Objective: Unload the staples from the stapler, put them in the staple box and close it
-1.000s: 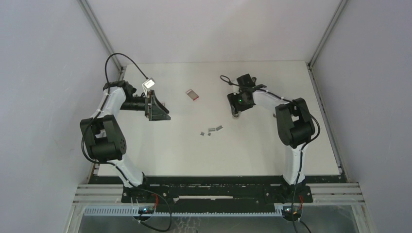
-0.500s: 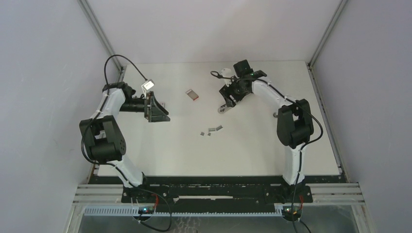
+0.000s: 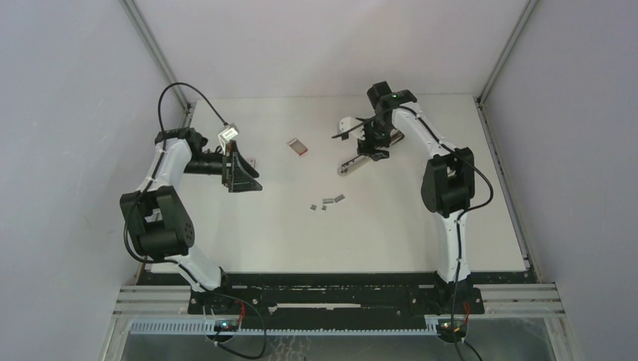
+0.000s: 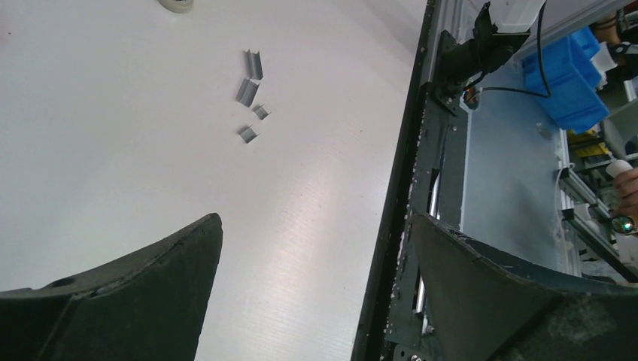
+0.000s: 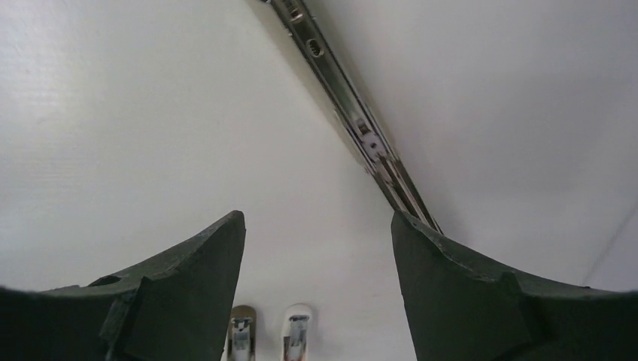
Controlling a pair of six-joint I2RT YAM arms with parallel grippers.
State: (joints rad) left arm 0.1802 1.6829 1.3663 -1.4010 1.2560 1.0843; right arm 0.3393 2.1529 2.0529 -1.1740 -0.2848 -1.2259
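The right arm (image 3: 423, 137) has swung toward the far edge. The left end effector (image 3: 256, 173) gapes wide, empty. Tiny grey metal staples (image 3: 327, 201) lie near the centre of the worktop (image 3: 248, 241), with the opened white-and-silver stapler (image 3: 350, 167) beyond them. The right end effector (image 5: 317, 218) stands spread, gripping nothing; a low pass could scatter the staples.

The long metal rail and two tips of the stapler (image 5: 297, 332) show in the right wrist view, the tips cut off at its 6 o'clock edge. From above, the staples (image 3: 327, 201) show as four small pieces. A pale rounded object (image 4: 174, 4) is cropped at 12 o'clock in the left wrist view.
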